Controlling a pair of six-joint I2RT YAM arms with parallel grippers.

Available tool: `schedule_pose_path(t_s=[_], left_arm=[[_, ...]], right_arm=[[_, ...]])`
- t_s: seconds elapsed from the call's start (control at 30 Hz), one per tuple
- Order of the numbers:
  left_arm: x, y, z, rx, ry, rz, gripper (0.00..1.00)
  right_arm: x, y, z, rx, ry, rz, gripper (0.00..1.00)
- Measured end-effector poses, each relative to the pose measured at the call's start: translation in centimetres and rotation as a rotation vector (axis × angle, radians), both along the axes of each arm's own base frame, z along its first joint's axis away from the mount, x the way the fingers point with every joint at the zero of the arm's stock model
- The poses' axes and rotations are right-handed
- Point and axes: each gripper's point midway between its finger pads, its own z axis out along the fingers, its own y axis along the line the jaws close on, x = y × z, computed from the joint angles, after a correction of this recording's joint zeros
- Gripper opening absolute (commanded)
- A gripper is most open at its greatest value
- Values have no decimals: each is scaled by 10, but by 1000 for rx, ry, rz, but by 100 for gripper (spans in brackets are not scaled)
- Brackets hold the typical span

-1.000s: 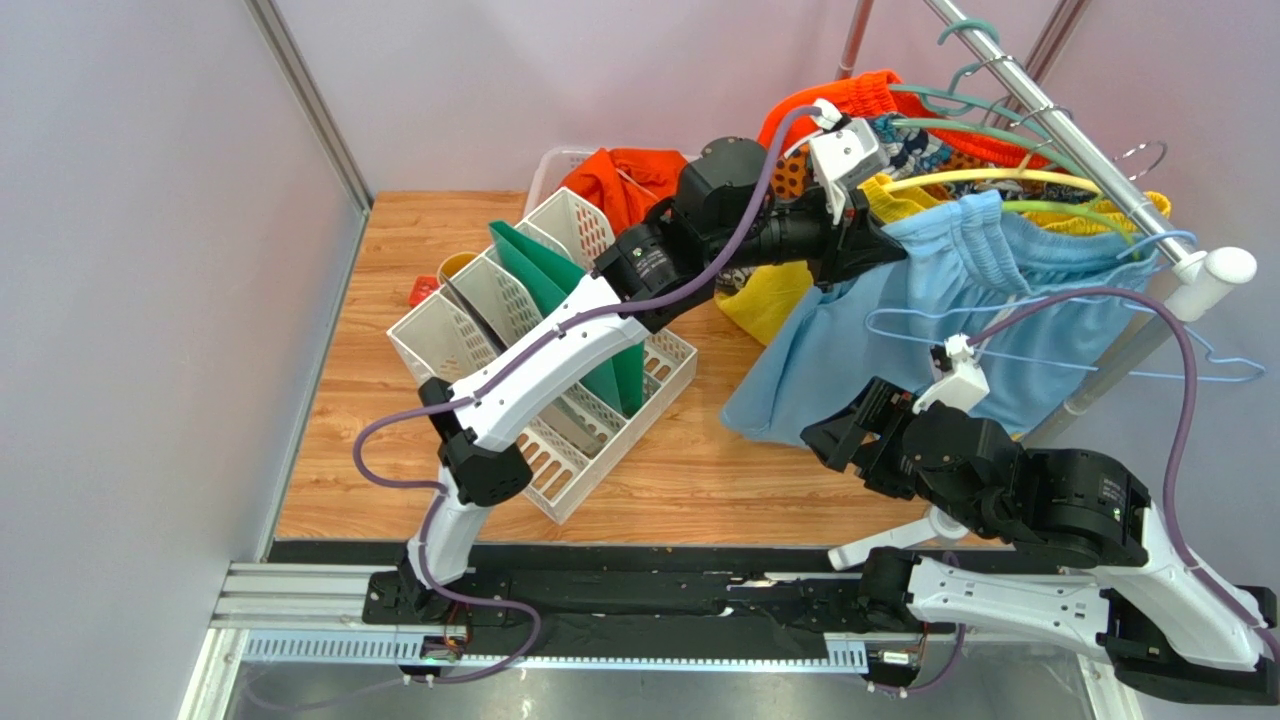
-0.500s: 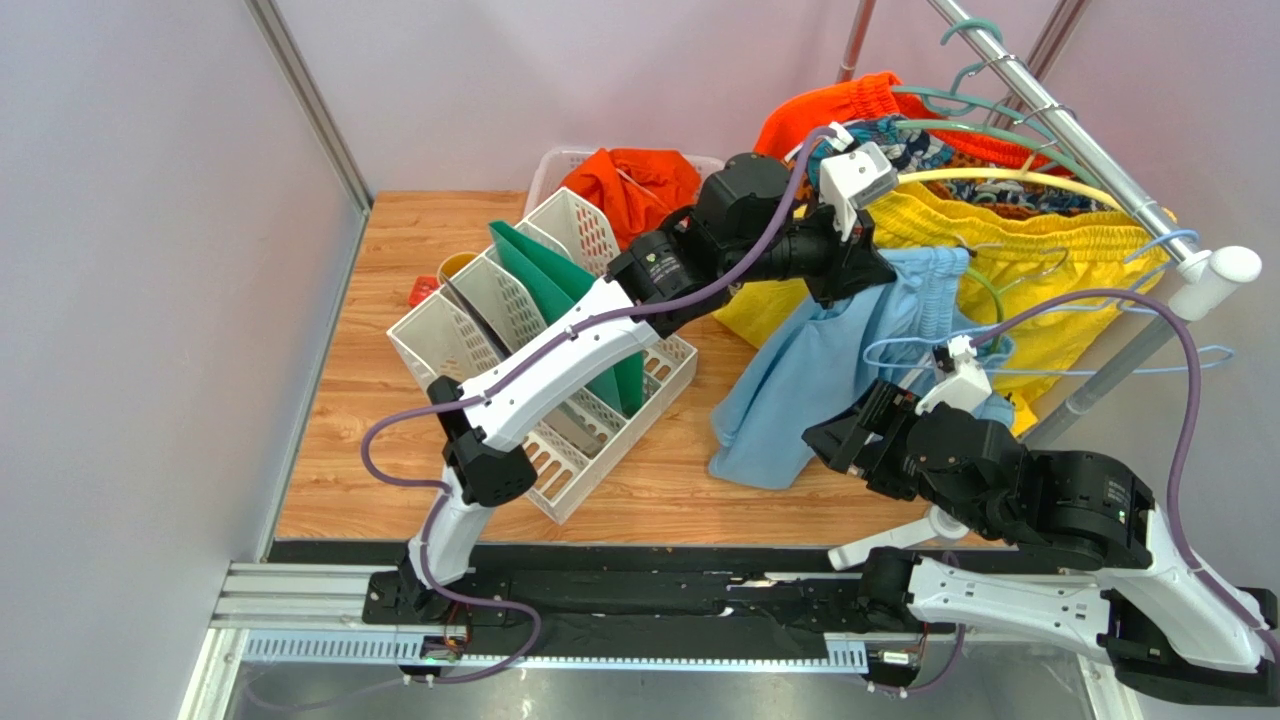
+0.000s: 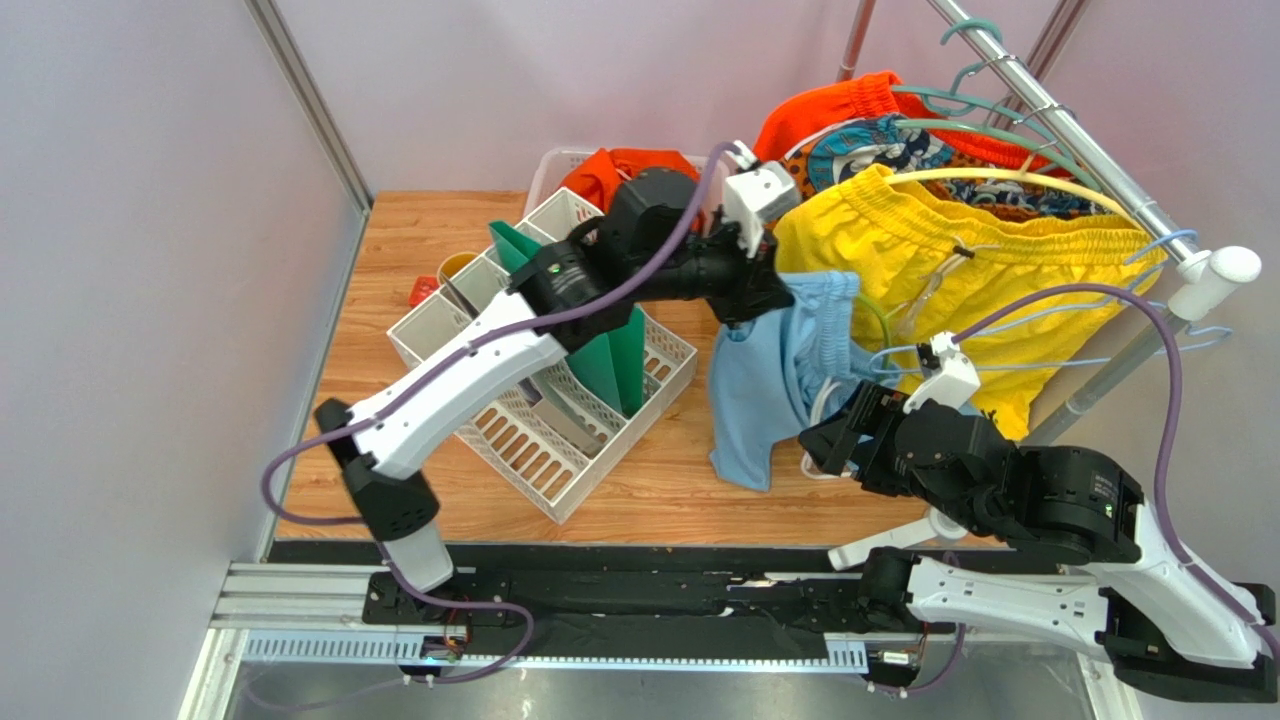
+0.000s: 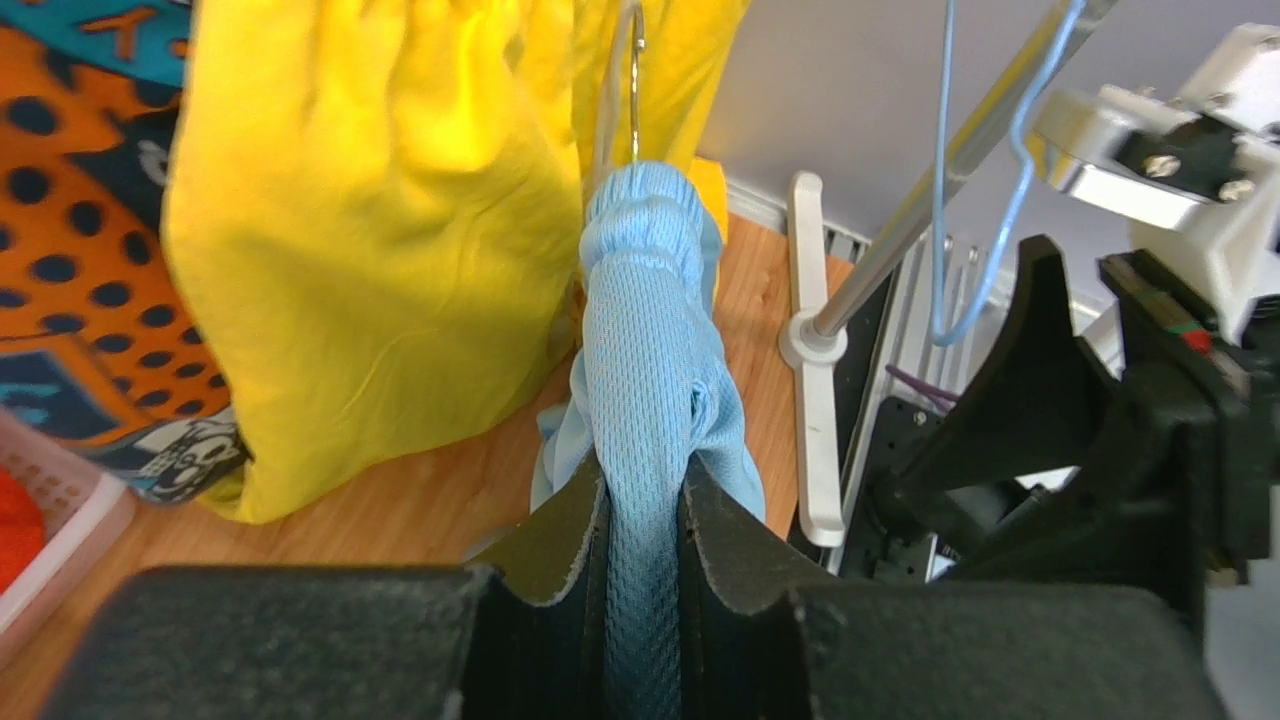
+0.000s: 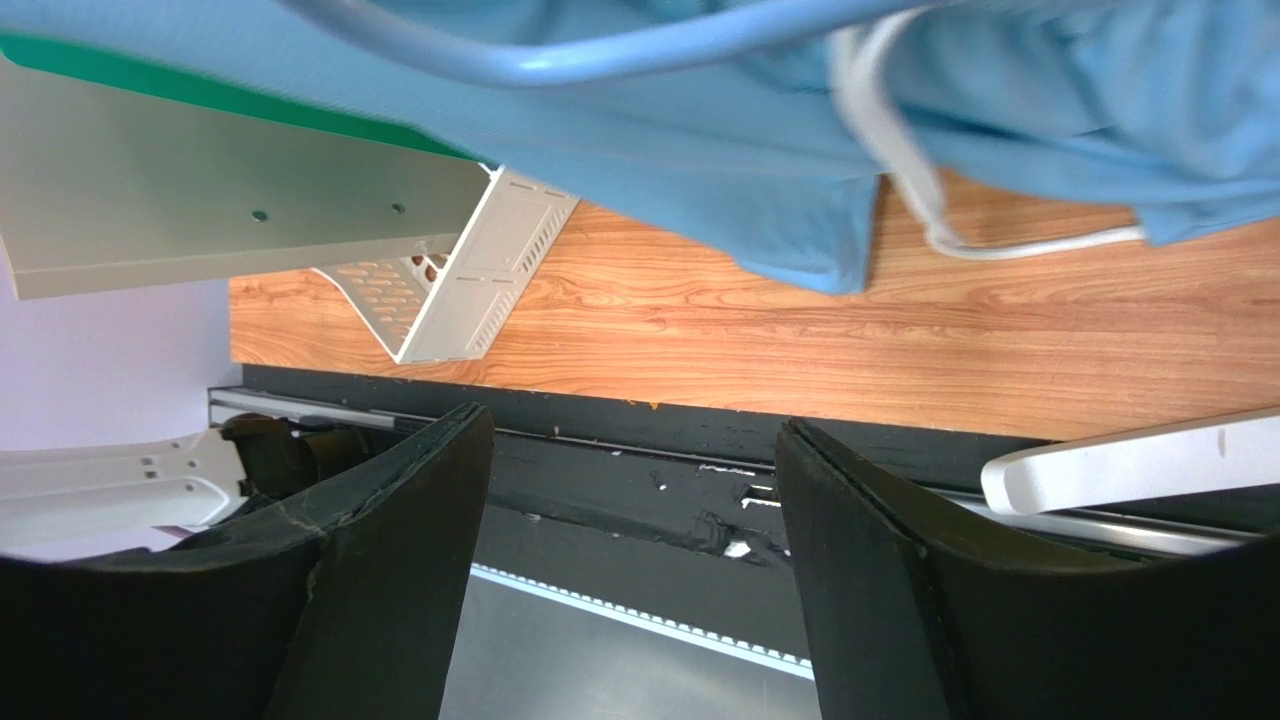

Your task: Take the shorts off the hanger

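The light blue shorts [image 3: 759, 390] hang bunched from my left gripper [image 3: 763, 294], which is shut on the cloth below their elastic waist [image 4: 646, 300]; in the left wrist view the gripper [image 4: 643, 488] pinches the blue mesh between both pads. The pale blue wire hanger [image 3: 1037, 323] hangs off the rail to the right. Its left tip overlaps the shorts' edge, and I cannot tell if it is still inside. My right gripper [image 3: 824, 446] is open and empty just below the shorts' hem [image 5: 721, 165], its jaws [image 5: 631, 435] wide apart. A bright orange pair [image 3: 834, 102] drapes over the rail's far end.
Yellow shorts [image 3: 962, 255] and a patterned pair [image 3: 902, 150] hang on the metal rail [image 3: 1052, 120]. A white file organiser [image 3: 526, 435] holding a green folder [image 3: 601, 323] stands left. A white basket [image 3: 553, 162] with orange cloth sits behind. The rack's white foot [image 3: 909, 537] lies by the right arm.
My left gripper has pulled the blue shorts leftward and down along the hanger, uncovering the yellow pair. The right arm has stayed where it was.
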Motion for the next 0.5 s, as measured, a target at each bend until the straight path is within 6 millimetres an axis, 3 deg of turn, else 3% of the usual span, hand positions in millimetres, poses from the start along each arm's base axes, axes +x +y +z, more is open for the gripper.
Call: schedule_pose_path(t_s=[0.23, 0.5], left_arm=[[-19, 76, 30, -60, 4, 132, 0], [-45, 146, 32, -132, 55, 274, 0]], right_arm=[[5, 9, -3, -61, -16, 38, 74], [15, 44, 4, -89, -36, 111, 74]])
